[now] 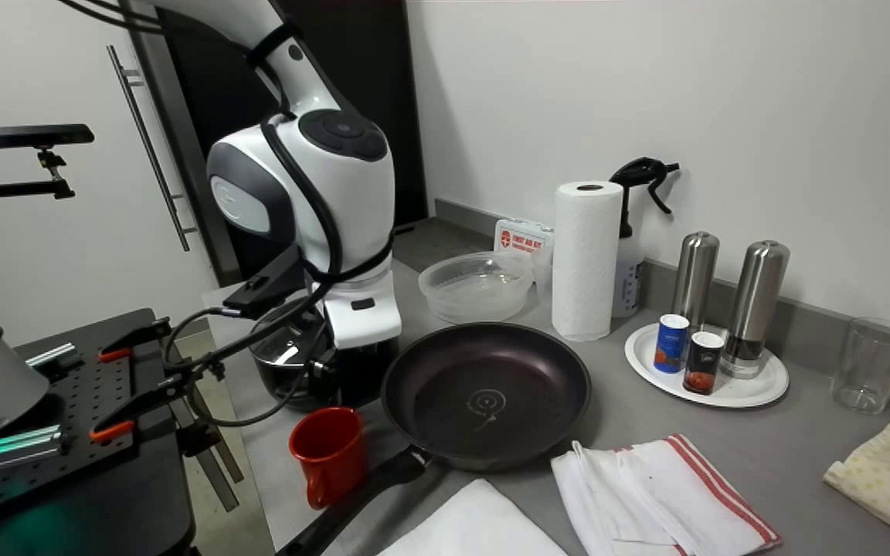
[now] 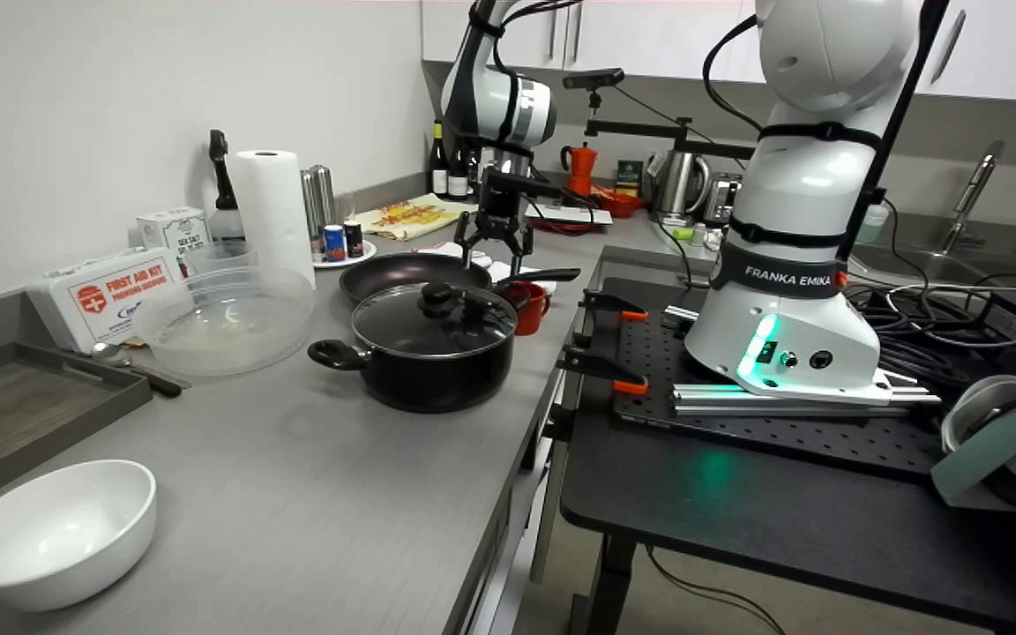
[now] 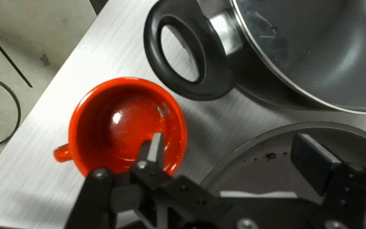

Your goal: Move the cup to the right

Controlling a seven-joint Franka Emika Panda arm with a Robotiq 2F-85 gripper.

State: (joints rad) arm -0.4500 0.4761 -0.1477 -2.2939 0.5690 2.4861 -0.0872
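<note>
The red mug [image 3: 127,119] sits upright, left of the wrist view's centre, handle turned toward the edge of the counter [image 3: 33,165]. The gripper [image 3: 229,140] is spread, one half over the mug, the other over the frying pan [image 3: 259,178], I'd guess to pinch the wall between. The lidded pot [image 3: 310,54] crowds upper right, so I'd lift before shifting; roomier counter [image 2: 340,494] lies towards the bottom middle in an exterior view.

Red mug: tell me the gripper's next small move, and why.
Probably shift the open gripper sideways toward the red mug before lowering: in the wrist view, one finger overlaps the mug's opening while the other overlaps the frying pan.
</note>
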